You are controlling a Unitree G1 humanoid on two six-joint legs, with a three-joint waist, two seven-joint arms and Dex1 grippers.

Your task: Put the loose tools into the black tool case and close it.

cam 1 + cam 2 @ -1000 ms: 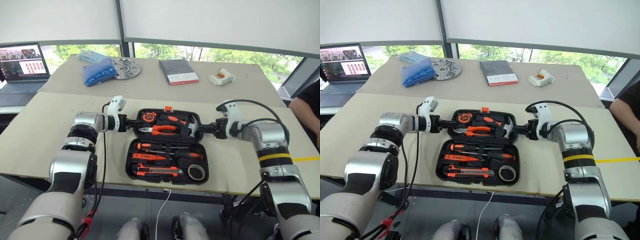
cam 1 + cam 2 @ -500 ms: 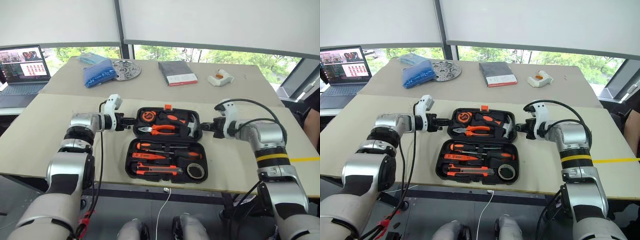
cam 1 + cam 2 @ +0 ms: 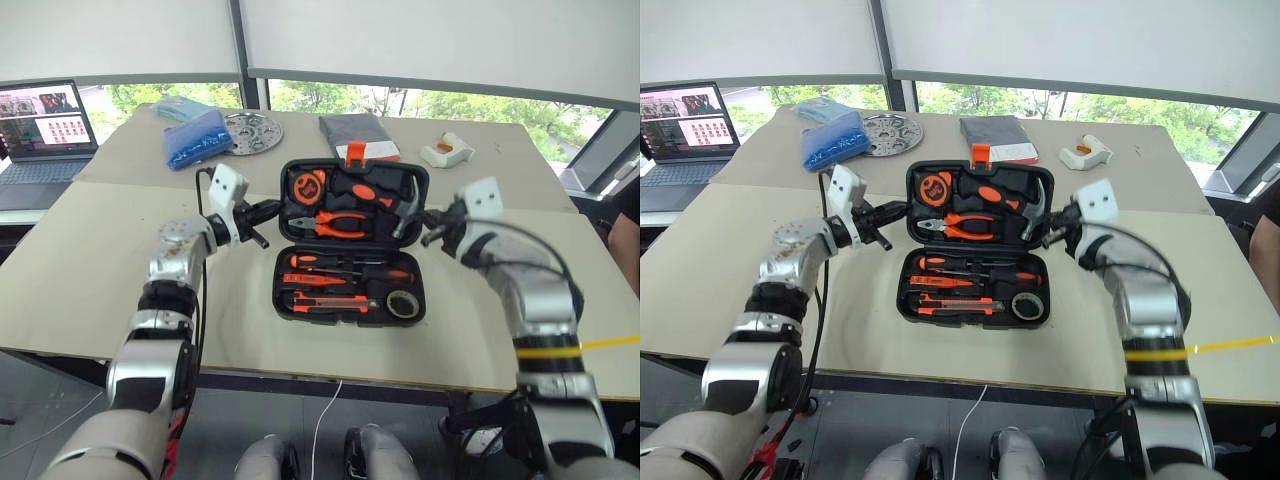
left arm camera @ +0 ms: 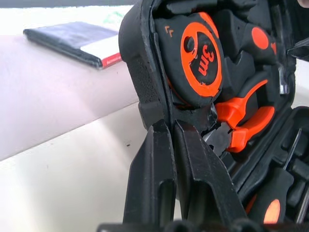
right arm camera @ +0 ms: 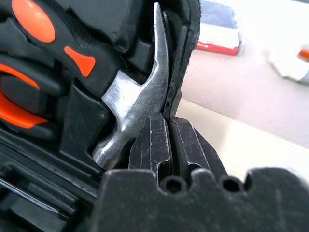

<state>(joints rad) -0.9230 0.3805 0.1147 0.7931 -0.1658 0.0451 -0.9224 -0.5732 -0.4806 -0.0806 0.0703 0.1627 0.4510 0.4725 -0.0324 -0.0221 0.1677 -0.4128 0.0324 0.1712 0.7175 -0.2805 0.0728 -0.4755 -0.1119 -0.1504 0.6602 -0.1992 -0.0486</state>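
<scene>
The worktop [image 3: 80,260] stretches wide and pale, with plenty of bare room on either side of the black tool case [image 3: 350,250], which sits open at the centre near the front edge — its lid half tilted up off the surface. Behind it, on the far worktop, lie a dark grey book [image 3: 357,133] with a red-and-white stripe, a blue bag [image 3: 198,139], a round metal disc [image 3: 254,133] and a small white-and-orange object [image 3: 447,151]; a laptop [image 3: 45,125] stands at the far left. Inside the base lie the loose tools [image 3: 345,285], orange-and-black handles in their recesses, beside a roll of tape [image 3: 403,305]. The lid carries pliers [image 3: 335,222], a hammer [image 5: 135,101] and a tape measure [image 4: 198,60] marked "3m". The left gripper [image 4: 171,133] has its jaws pinched on the lid's left rim, and the right gripper [image 5: 168,130] has its jaws pinched on the right rim, just beside the hammer head — both narrow, lid edge between them.
</scene>
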